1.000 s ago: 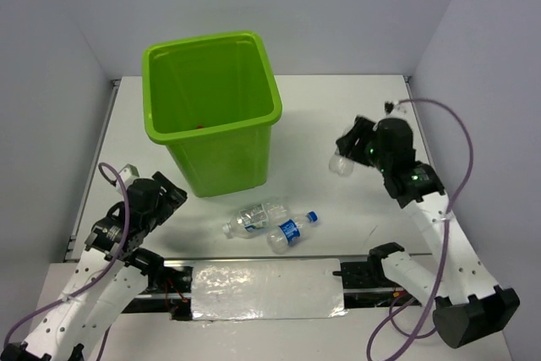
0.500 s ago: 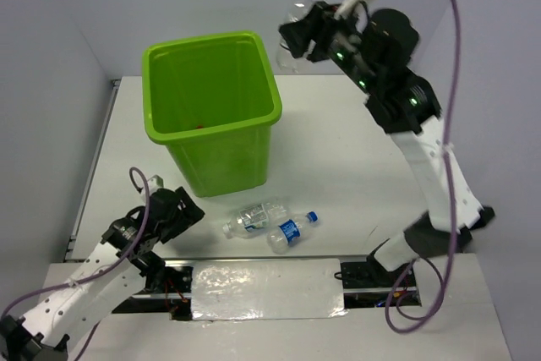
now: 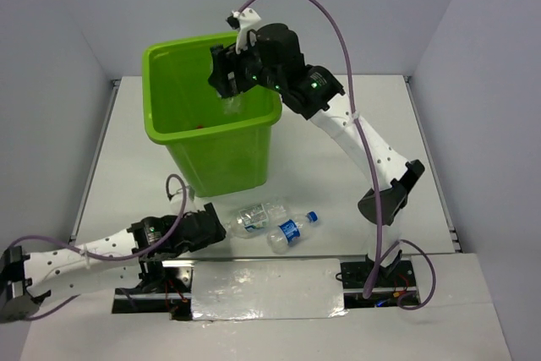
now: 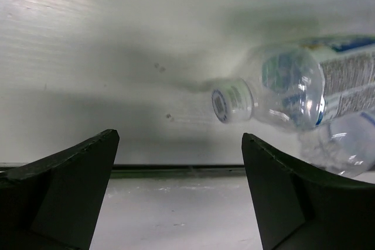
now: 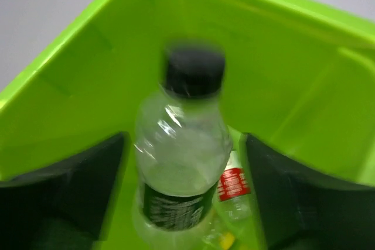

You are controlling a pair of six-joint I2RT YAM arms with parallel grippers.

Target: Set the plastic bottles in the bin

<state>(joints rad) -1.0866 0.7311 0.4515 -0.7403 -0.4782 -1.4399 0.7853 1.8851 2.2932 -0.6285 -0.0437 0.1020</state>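
Observation:
The lime-green bin [image 3: 221,161] stands at the back left of the table. My right gripper [image 3: 228,84] hangs over its mouth, open. A clear bottle with a black cap and a dark label [image 5: 180,162] sits blurred between the spread fingers [image 5: 88,191], with green gaps on both sides. A red-labelled bottle [image 5: 233,184] lies on the bin floor [image 5: 304,103]. Two bottles lie in front of the bin: a white-capped one with a blue label [image 3: 252,216] and a blue-capped one [image 3: 291,230]. My left gripper [image 3: 209,230] lies low just left of them, open, facing the white cap [image 4: 231,101].
A foil-covered strip [image 3: 266,289] runs along the table's near edge between the arm bases. The right arm's purple cable [image 3: 338,40] arcs high above the bin. Grey walls close in the table at the left, back and right.
My right arm has swung from the table's right side up and over the bin with the black-capped bottle, and its jaws have opened. My left arm has reached right towards the lying bottles.

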